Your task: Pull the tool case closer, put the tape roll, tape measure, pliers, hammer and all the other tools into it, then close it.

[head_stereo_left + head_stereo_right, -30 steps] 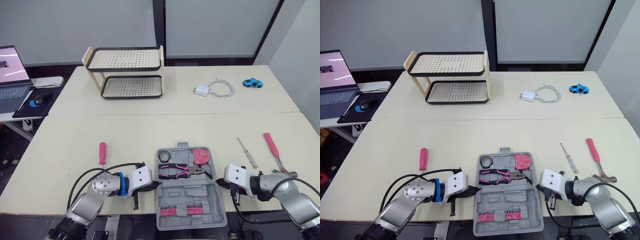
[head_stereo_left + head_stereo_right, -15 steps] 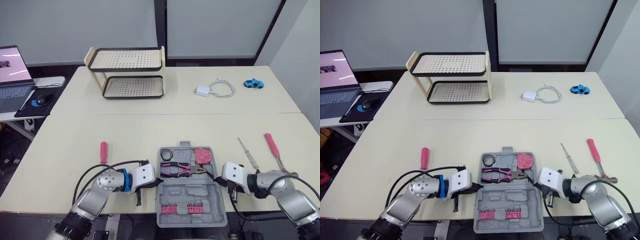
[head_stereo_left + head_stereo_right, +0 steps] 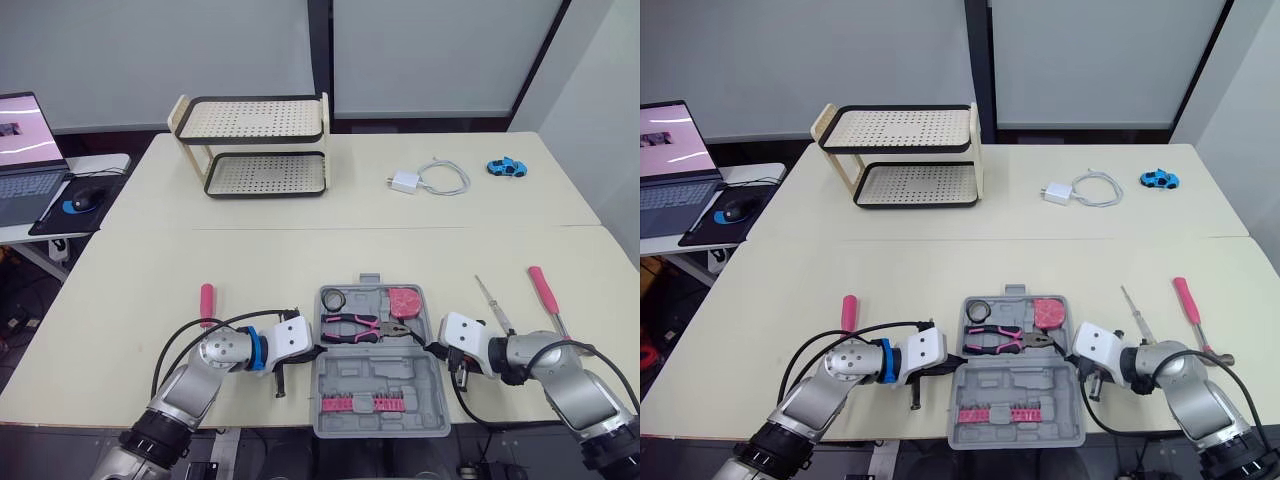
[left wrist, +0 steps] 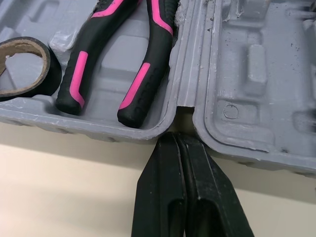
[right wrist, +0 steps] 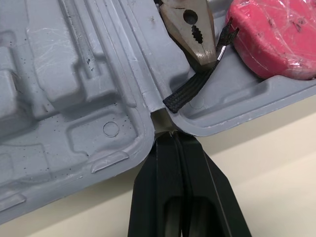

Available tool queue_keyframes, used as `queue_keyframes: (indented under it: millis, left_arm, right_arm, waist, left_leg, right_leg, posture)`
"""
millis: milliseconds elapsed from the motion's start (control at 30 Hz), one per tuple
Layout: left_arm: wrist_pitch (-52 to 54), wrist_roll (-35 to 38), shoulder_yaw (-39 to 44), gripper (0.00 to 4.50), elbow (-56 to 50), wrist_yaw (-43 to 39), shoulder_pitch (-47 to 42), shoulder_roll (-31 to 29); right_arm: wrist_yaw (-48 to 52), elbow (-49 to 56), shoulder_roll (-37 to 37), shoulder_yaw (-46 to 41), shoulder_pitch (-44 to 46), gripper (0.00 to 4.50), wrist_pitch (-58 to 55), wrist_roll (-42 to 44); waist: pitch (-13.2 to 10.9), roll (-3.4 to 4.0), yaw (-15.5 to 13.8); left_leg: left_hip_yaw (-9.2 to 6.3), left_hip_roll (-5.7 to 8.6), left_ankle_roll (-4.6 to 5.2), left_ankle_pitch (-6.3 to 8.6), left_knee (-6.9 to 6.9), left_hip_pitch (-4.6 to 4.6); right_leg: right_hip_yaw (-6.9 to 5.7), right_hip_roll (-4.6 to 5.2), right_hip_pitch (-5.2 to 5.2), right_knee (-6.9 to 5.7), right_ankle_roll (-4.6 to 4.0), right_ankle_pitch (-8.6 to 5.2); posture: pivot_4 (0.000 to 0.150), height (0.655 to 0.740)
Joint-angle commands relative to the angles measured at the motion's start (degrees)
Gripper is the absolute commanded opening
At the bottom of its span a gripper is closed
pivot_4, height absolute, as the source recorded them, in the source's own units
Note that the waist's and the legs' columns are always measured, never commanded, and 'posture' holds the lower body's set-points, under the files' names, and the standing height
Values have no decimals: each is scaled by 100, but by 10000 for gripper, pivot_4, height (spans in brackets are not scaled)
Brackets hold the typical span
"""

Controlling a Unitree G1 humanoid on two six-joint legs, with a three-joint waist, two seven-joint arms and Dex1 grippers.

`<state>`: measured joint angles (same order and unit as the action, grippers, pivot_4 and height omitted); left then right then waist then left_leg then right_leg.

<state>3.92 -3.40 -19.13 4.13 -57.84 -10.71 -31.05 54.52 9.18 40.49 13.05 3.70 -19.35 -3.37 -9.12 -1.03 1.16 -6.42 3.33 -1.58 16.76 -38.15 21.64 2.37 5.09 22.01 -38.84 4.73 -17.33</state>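
Open grey plastic tool case [image 3: 380, 378] & my arms have slid slightly up-table. It sits btwn left pincer [image 3: 312, 350] & right pincer [image 3: 432, 349], both pinched together, tips at hinge notches. Positioning step, prob.; next: back off, fetch pink-handled hammer [image 3: 545, 295].

The tool case [image 3: 375, 372] is grey. Inside it, the pliers [image 3: 352, 325] have black handles with pink stripes. The tape roll [image 3: 332, 300] is black, the tape measure [image 3: 404, 303] is pinkish red, and the row of bits [image 3: 355, 403] is pink. The left end effector [image 4: 174, 137] and the right end effector [image 5: 170, 134] have black fingers. On the cream table [image 3: 300, 260], the screwdriver [image 3: 206, 303] at the left and the hammer [image 3: 543, 290] at the right have pink handles. The far rack [image 3: 250, 120] has cream sides and black-rimmed shelves dotted with holes. The toy car [image 3: 506, 166] is blue and the charger [image 3: 404, 181] is white.
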Motion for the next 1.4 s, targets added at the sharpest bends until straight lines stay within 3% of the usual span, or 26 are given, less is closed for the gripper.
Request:
queue_keyframes:
  millis: [33, 1400]
  left_arm:
    - [-137, -44, -147, 355, 88, 149, -177, 247]
    - [-525, -267, -146, 355, 908, 323, -620, 492]
  right_arm:
    - [54, 196, -240, 197, 178, 0, 144, 171]
    - [61, -444, -686, 322, 822, 0, 181, -135]
  waist:
    - [0, 0, 0]
    - [14, 5, 34]
  left_leg:
    - [0, 0, 0, 0, 0, 0]
    - [-1, 0, -2, -1, 0, -6]
  right_leg:
    - [0, 0, 0, 0, 0, 0]
    - [1, -1, 0, -3, 0, 0]
  posture:
    - [1500, 7400]
    - [1500, 7400]
